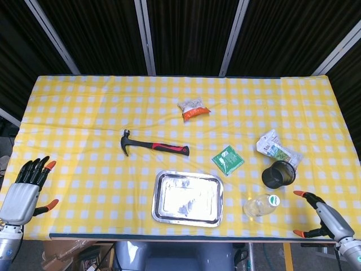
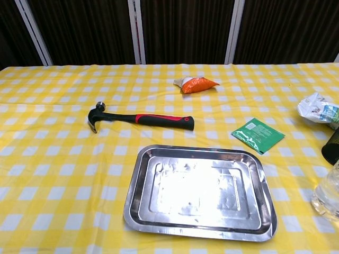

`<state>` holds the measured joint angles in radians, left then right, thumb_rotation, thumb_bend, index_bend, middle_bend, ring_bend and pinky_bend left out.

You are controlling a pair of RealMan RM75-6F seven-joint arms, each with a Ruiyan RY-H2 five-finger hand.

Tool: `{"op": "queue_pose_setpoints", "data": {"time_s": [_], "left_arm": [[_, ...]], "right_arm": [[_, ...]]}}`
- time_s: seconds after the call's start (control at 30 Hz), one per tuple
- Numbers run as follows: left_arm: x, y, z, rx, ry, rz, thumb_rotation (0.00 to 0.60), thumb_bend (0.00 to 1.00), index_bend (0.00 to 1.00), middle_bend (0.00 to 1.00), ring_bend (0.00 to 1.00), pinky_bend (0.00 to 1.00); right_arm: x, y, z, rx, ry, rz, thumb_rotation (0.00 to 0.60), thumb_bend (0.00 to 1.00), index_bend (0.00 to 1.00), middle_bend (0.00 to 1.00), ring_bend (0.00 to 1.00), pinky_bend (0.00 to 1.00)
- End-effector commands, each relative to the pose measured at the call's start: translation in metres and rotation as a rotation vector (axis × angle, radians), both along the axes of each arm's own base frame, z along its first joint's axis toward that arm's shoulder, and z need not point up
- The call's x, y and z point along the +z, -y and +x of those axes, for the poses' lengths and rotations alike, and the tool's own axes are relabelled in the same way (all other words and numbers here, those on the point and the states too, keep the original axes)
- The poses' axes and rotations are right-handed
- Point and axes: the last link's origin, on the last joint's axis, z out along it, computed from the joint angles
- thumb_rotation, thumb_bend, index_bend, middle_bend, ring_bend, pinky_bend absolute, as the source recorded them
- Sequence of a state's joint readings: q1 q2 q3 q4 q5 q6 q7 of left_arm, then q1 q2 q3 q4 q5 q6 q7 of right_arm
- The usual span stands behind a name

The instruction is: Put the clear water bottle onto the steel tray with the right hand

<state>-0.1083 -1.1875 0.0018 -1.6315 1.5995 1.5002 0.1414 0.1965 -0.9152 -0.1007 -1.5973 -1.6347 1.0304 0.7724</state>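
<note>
On the checked tablecloth (image 1: 84, 113), the clear water bottle (image 1: 260, 205) stands near the empty, spread right robot hand (image 1: 324, 217).

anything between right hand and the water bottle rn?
Nothing. In the head view only bare checked tablecloth separates the right hand from the water bottle. The black cup stands further back, off that line.
</note>
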Motion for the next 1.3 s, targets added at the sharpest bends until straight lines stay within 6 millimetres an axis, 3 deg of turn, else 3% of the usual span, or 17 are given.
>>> {"op": "queue_pose_setpoints", "data": {"time_s": [0.03,0.43,0.9,1.3], "left_arm": [[0.000,0.000,0.000,0.000,0.000,-0.001,0.600,0.19,0.08,0.00,0.00,0.00],[-0.002,-0.001,0.000,0.001,-0.006,-0.005,0.600,0.19,0.08,0.00,0.00,0.00],[-0.007,-0.003,0.001,0.002,-0.018,-0.015,0.600,0.19,0.08,0.00,0.00,0.00],[-0.008,-0.003,0.002,0.003,-0.018,-0.015,0.600,0.19,0.08,0.00,0.00,0.00]], "right_arm": [[-0.015,0.003,0.007,0.025,0.095,0.039,0.600,0.17,0.16,0.16,0.02,0.00],[-0.043,0.008,0.024,0.058,0.223,0.126,0.600,0.17,0.17,0.17,0.04,0.00],[-0.061,0.031,0.049,0.042,0.375,0.021,0.600,0.17,0.19,0.24,0.08,0.00],[-0.077,0.031,0.048,0.008,0.358,0.042,0.600,0.17,0.28,0.31,0.11,0.00]]}}
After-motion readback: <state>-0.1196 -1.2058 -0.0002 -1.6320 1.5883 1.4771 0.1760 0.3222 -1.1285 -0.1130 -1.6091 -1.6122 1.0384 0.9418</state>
